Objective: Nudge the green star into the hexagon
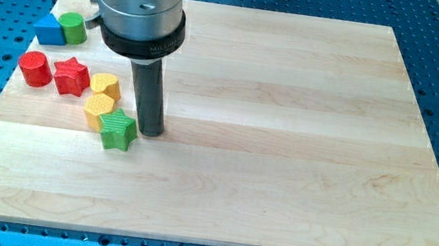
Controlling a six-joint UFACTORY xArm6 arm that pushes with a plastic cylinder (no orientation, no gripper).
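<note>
The green star lies on the wooden board at the view's left of centre. It touches a yellow hexagon just up and to its left. A second yellow block sits right above that hexagon, touching it. My tip rests on the board just to the right of the green star, close against its right side.
A red star and a red cylinder lie to the left of the yellow blocks. A blue triangle and a green cylinder sit near the board's top left corner. The arm's grey body hangs above.
</note>
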